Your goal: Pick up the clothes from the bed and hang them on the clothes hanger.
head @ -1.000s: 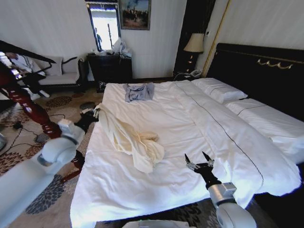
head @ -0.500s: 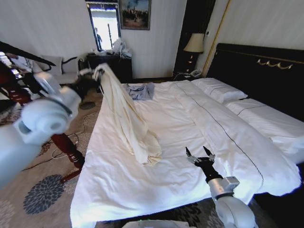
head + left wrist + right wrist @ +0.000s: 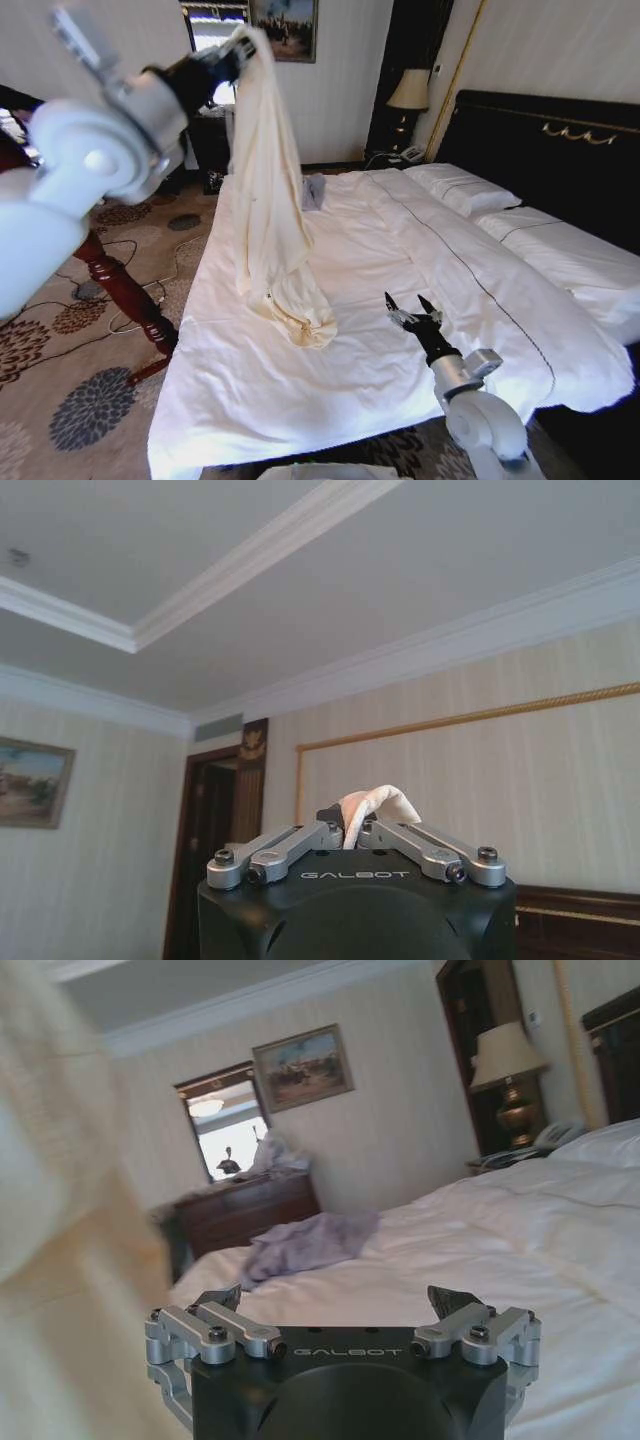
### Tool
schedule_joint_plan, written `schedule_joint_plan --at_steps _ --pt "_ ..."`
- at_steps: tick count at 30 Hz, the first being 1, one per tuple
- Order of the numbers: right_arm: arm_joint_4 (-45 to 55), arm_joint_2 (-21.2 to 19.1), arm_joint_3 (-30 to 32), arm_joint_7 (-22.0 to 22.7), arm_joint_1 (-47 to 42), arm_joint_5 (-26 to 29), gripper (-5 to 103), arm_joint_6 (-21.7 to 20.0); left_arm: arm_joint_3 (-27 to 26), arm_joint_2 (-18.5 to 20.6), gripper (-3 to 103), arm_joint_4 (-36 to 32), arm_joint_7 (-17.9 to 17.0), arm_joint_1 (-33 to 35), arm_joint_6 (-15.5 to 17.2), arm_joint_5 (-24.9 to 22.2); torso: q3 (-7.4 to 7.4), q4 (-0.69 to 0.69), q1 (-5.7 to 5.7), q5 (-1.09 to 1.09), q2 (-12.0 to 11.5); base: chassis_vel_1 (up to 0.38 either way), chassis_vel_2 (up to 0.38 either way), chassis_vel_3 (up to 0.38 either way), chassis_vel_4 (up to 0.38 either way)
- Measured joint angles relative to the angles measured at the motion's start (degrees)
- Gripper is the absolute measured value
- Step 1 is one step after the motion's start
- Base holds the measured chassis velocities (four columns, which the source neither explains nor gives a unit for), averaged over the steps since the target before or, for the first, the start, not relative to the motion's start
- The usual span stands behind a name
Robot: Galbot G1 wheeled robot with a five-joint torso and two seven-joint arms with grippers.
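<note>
Hanging from the left claw (image 3: 237,52) at the upper left of the head frame: the long, loose cream thin-fabric garment (image 3: 268,200), draped down to the wide bed with white sheets and tall black headboard (image 3: 330,390), lower end bunched on the sheet near the frame's middle. Pinched tight on a fold of that cream fabric (image 3: 372,806), claw fingers (image 3: 300,838) drawn together around it in the left wrist view, with ceiling and striped wall behind. Hovering low over the bed's near edge at the lower right of centre in the head frame: the right claw (image 3: 413,313), fingers spread apart, holding nothing, near the garment's lower end but not touching it. Spread fingers (image 3: 226,1303) plain in the right wrist view, with a small grey-blue garment (image 3: 305,1243) lying farther up the bed. Dark red turned wooden post (image 3: 125,295) at the left, beside the bed.
</note>
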Motion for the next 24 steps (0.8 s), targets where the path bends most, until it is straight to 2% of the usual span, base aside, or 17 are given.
schedule_joint_plan --at_steps 3,8,10,11,13,14,16,18,20,21,24 --pt "2.75 0.56 -1.31 -1.03 -2.50 -0.03 100 -0.39 2.81 -4.84 1 2.89 -0.82 -3.28 0.27 1.19 0.00 -0.09 -0.01 0.00 0.00 0.000 0.000 0.000 0.000" --pt "5.58 -0.18 -3.80 -2.59 -4.46 -0.88 100 -0.75 4.73 -9.16 1 4.12 -2.47 -5.61 0.56 1.98 0.00 -0.01 0.00 -0.01 0.00 0.000 0.000 0.000 0.000" --pt "6.62 -0.78 -4.09 -3.50 -5.06 -0.47 100 -1.09 5.37 -11.73 1 4.87 -2.92 -6.55 0.74 2.32 -0.01 -0.03 -0.01 -0.01 0.00 0.000 0.000 0.000 0.000" --pt "6.62 -0.78 -4.09 -3.50 -5.06 -0.47 100 -1.09 5.37 -11.73 1 4.87 -2.92 -6.55 0.74 2.32 -0.01 -0.03 -0.01 -0.01 0.00 0.000 0.000 0.000 0.000" --pt "7.32 -1.24 -4.05 -3.73 -5.08 4.46 100 -2.59 5.85 -12.82 1 5.27 -3.28 -7.04 0.90 2.48 -0.01 -0.04 -0.01 -0.01 0.00 0.000 0.000 0.000 0.000" --pt "7.82 -1.53 -4.04 -3.46 -4.59 9.96 100 -3.97 6.25 -13.19 1 5.32 -3.62 -7.37 1.01 2.50 -0.01 -0.04 -0.01 0.01 0.00 0.000 0.000 0.000 0.000" --pt "8.56 -1.83 -3.96 -2.74 -3.62 16.72 100 -5.79 6.68 -13.38 1 5.00 -4.11 -7.81 1.08 2.41 0.00 -0.03 -0.01 0.00 0.00 0.000 0.000 0.000 0.000" --pt "8.83 -1.91 -3.84 -2.44 -3.11 18.77 100 -6.35 6.79 -13.44 1 4.90 -4.28 -7.95 1.09 2.34 0.00 -0.03 0.00 -0.01 0.00 0.000 0.000 0.000 0.000" --pt "9.19 -2.19 -2.79 -0.96 -0.94 25.76 100 -8.23 6.96 -13.82 1 4.61 -4.90 -8.38 1.16 1.98 -0.01 -0.01 -0.01 -0.03 0.00 0.000 0.000 0.000 0.000" --pt "9.19 -2.19 -2.79 -0.96 -0.94 25.76 100 -8.23 6.96 -13.82 1 4.61 -4.90 -8.38 1.16 1.98 -0.01 -0.01 -0.01 -0.03 0.00 0.000 0.000 0.000 0.000" --pt "9.24 -2.65 -1.31 1.14 0.47 34.46 100 -10.29 7.25 -14.14 1 4.89 -5.13 -8.63 1.35 1.95 -0.01 -0.01 -0.02 0.00 0.00 0.000 0.000 0.000 0.000"
